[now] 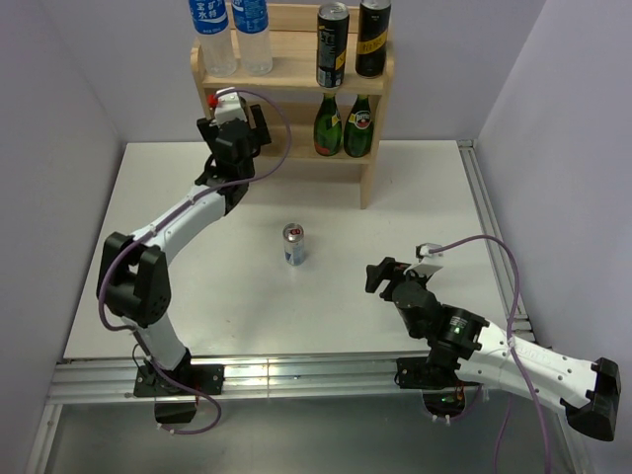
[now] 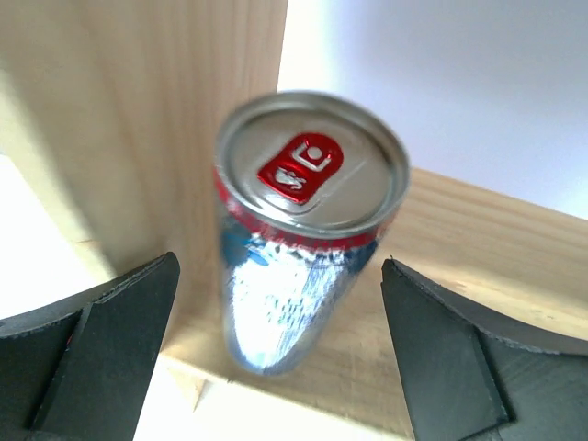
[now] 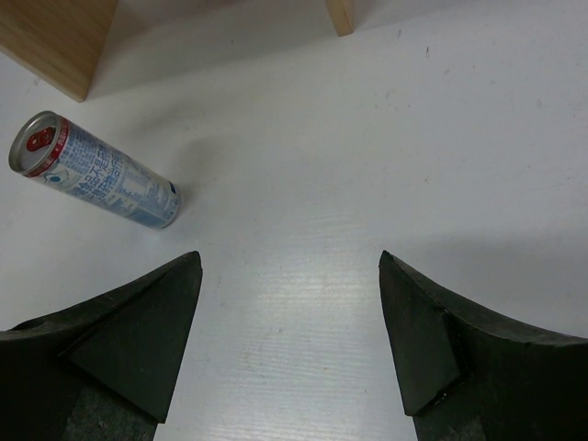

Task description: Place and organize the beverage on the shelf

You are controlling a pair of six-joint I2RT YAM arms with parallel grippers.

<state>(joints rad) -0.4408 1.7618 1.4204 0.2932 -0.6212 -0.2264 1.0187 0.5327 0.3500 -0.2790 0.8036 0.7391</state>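
Observation:
The light-wood shelf [image 1: 369,178] stands at the back of the table. Its top tier holds two blue-capped water bottles [image 1: 235,35] on the left and two black-and-gold cans [image 1: 353,41] on the right. In the left wrist view a slim silver can [image 2: 303,239] stands upright on the lower board [image 2: 478,239], beside the left side panel. My left gripper [image 2: 280,266] is open, its fingers either side of this can and apart from it. In the top view the left gripper [image 1: 240,111] hides that can. A second silver can [image 1: 293,244] [image 3: 92,175] stands mid-table. My right gripper [image 1: 377,273] [image 3: 289,262] is open and empty, to that can's right.
Two green glass bottles [image 1: 344,126] stand on the right of the lower tier. Grey walls close in both sides. A metal rail [image 1: 296,373] runs along the table's near edge. The shelf's feet [image 3: 340,14] show at the top of the right wrist view.

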